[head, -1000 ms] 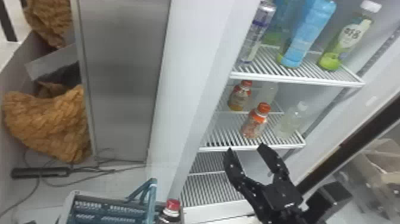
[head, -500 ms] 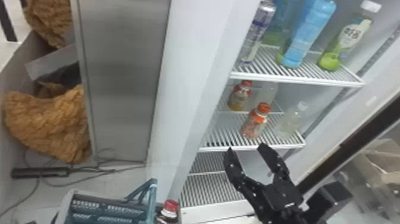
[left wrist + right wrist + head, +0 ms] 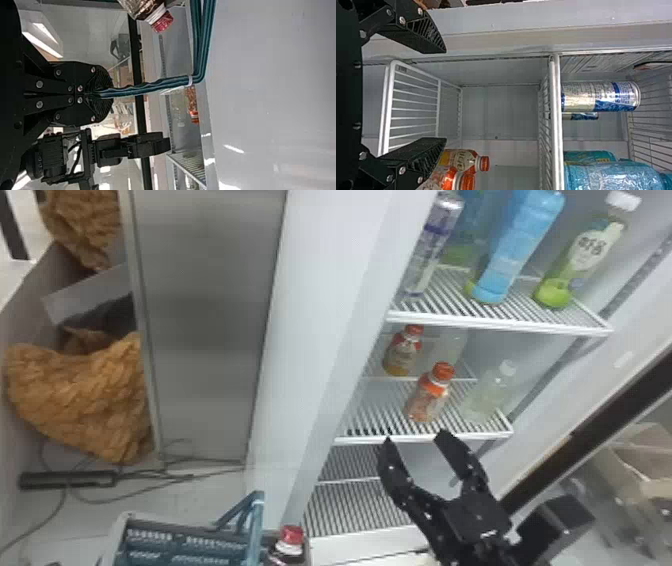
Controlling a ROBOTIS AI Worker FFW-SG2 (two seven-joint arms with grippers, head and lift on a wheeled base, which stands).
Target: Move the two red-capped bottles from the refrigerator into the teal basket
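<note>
Refrigerator (image 3: 498, 109), open-fronted with pale walls and wire racks, governs my approach; I should go in just above the front edge of the white wire shelf (image 3: 425, 437), since a low entry could snag it; the teal plastic basket (image 3: 185, 544) wants to hang steady, and my black left gripper (image 3: 107, 94) has its fingers closed on the ribbed teal handle (image 3: 158, 85); my black two-fingered right gripper (image 3: 415, 436) is open and empty before the shelf, and I'd centre its gap on the front bottle before pressing forward, minding the clear white-capped bottle (image 3: 487, 397) just beside; the front orange-labelled, red-capped bottle (image 3: 427, 395) stands beyond the fingertips, untouched; from the right wrist it lies towards one finger and partly behind it, not squarely between the two; the rear red-capped bottle with yellowish base (image 3: 402, 352) stands farther in, best left for second.
</note>
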